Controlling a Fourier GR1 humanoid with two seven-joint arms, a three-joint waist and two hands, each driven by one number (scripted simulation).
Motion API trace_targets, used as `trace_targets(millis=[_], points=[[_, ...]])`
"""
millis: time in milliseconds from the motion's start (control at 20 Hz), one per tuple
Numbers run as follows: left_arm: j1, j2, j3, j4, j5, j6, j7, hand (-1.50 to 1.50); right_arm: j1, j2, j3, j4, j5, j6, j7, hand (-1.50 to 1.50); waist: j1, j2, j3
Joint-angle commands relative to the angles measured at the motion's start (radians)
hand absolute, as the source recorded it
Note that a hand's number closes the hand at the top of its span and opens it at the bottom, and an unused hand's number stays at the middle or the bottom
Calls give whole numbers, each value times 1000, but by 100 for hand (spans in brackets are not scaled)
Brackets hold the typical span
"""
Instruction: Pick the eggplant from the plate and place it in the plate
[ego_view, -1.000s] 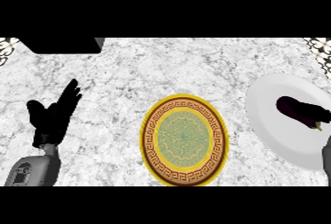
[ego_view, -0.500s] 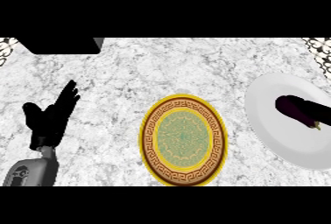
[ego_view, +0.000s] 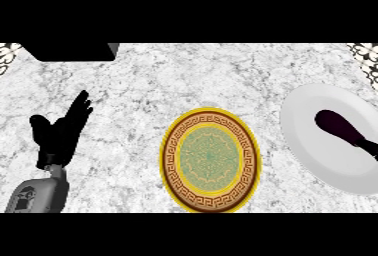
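Head view: eggplant (ego_view: 339, 127) lies on white plate (ego_view: 306, 112) at right edge, well apart from gold-patterned plate (ego_view: 171, 156) mid-tabletop (ego_view: 184, 75). Left hand (ego_view: 60, 132) rests at left, fingers straight, holding nothing. Right hand's fingertips show at right edge. Eggplant likely light, smooth, slippery; wrap thick body.

A dark eggplant (ego_view: 341, 126) lay on the white plate (ego_view: 316, 156) at the right edge of the frame. A gold-rimmed patterned plate (ego_view: 210, 161) sat at centre on the marble counter (ego_view: 221, 75), well apart. The left hand (ego_view: 61, 134) rested open at the left, fingers pointing up.
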Motion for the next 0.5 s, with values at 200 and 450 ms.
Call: trace_targets(millis=[200,450], points=[[-30,-2,15,47,-12,-11,-20,0,52,-63,-100,97,-93,55,-111,-150,2,2,0],[-2,-18,15,-22,-17,11,19,0,124,-42,-118,43,-97,74,-129,-150,3,1,0]])
